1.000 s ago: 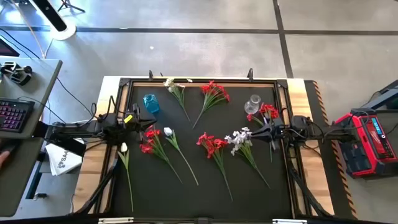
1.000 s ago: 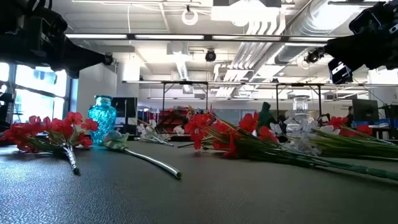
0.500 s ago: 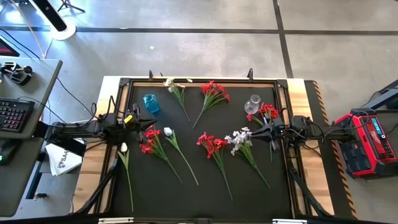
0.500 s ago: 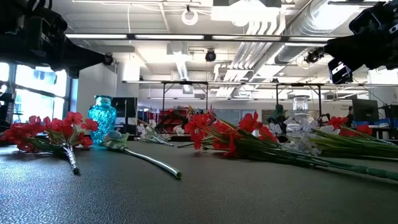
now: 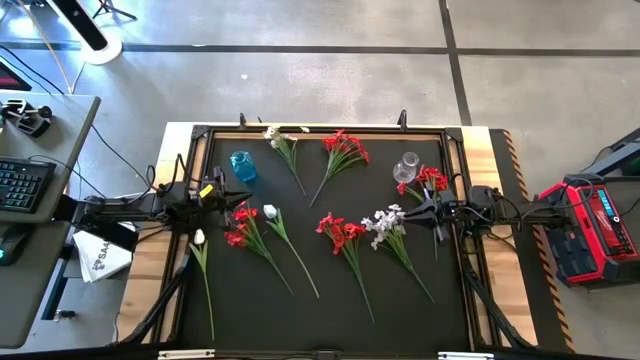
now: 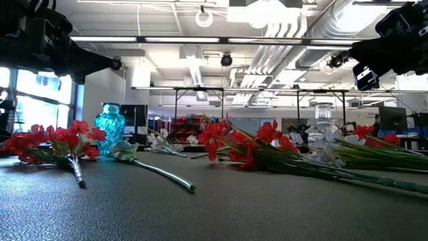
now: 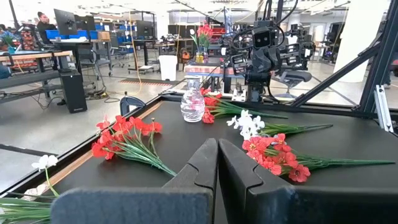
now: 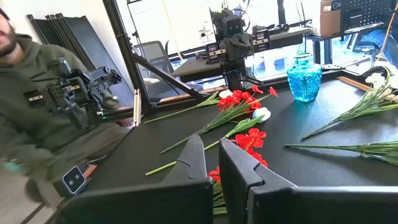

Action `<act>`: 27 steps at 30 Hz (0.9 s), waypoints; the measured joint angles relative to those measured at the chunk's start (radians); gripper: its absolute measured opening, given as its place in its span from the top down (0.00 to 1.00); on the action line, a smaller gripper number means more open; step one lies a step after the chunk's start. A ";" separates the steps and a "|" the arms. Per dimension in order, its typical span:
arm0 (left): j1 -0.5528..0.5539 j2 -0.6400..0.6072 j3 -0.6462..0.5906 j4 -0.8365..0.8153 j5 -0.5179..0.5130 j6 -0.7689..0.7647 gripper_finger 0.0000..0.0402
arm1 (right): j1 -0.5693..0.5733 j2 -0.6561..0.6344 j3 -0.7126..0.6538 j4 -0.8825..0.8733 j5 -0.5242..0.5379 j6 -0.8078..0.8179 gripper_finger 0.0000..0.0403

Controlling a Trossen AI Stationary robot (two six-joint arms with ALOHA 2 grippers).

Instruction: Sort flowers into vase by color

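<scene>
Flowers lie flat on the black mat. Red sprigs lie at left (image 5: 240, 225), centre (image 5: 340, 232), far centre (image 5: 343, 152) and beside the clear vase (image 5: 432, 180). White sprigs lie at far left-centre (image 5: 285, 145), centre-right (image 5: 385, 222), left-centre (image 5: 270, 212) and at the left edge (image 5: 199, 238). A blue vase (image 5: 241, 166) and a clear vase (image 5: 406, 168) stand upright toward the far side. My left gripper (image 5: 225, 192) (image 7: 217, 163) hovers shut at the mat's left. My right gripper (image 5: 405, 211) (image 8: 212, 168) hovers at the right over stems, its fingers all but together.
A black frame (image 5: 320, 130) borders the mat. A desk with a keyboard (image 5: 25, 185) stands left of the table, and a red device (image 5: 590, 225) sits at the right. A person in a green hoodie (image 8: 37, 93) is close beside the table in the right wrist view.
Neither arm nor any flower has moved. A hand by the desk left of the table has pulled out of view.
</scene>
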 joint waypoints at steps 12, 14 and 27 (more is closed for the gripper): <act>0.000 0.000 0.000 0.000 0.000 0.000 1.00 | 0.000 0.000 0.000 0.000 0.000 0.000 1.00; 0.000 0.000 0.000 0.000 0.000 0.000 1.00 | 0.000 0.000 0.000 0.000 0.000 0.000 1.00; 0.000 0.000 0.000 0.000 0.000 -0.029 1.00 | 0.000 0.000 0.000 0.000 0.000 0.000 1.00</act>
